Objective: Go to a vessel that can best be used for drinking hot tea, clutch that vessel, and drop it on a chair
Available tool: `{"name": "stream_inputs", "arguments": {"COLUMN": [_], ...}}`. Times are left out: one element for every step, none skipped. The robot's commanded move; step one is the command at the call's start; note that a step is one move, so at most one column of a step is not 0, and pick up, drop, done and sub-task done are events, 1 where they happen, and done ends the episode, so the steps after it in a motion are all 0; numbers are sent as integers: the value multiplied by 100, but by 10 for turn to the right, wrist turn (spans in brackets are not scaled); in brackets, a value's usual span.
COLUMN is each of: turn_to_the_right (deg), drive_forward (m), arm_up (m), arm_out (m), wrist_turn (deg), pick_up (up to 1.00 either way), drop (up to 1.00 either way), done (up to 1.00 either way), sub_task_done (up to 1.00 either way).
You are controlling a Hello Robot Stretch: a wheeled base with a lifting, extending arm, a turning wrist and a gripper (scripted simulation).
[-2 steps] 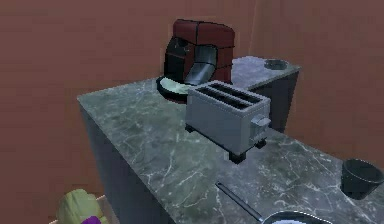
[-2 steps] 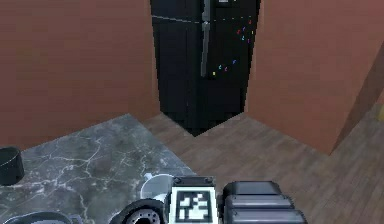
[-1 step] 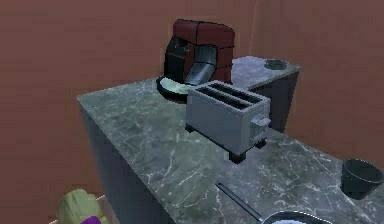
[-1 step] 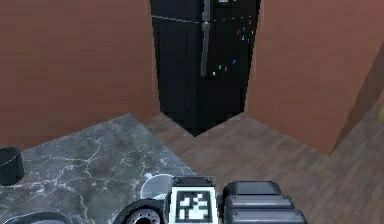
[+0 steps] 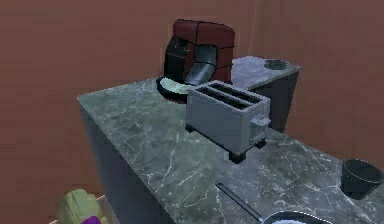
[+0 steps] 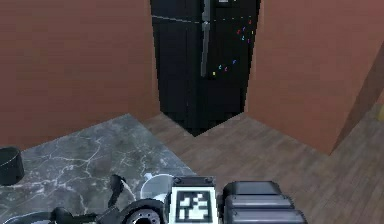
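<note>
Counter [image 5: 140, 115]: toaster [image 5: 228, 118], coffee machine [image 5: 200, 55], dark cup [image 5: 362, 178]

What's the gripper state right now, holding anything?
The gripper: cannot tell whether it holds anything. Its far end shows against the grey marbled stone countertop, with a round grey flat object lying there by it.

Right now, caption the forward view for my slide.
Grey toaster and red coffee machine on a marble counter, dark cup at view's right.

On the tabletop [image 5: 140, 130] the toaster [image 5: 228, 120] sits mid, the coffee machine [image 5: 198, 55] behind it, a cup [image 5: 360, 178] near right. In the arm side view, a fridge [image 6: 200, 60] stands far.
</note>
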Motion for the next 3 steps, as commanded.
{"name": "stream_inputs", "arguments": {"turn_to_the_right": [0,0,0], "drive_forward": [0,0,0], "arm_up": [0,-16,0], "arm_out": [0,0,0], "wrist_turn": [300,0,0], "pick_up": [0,0,100], "drop": [0,0,0], "done": [0,0,0], "sub_task_done": [0,0,0]}}
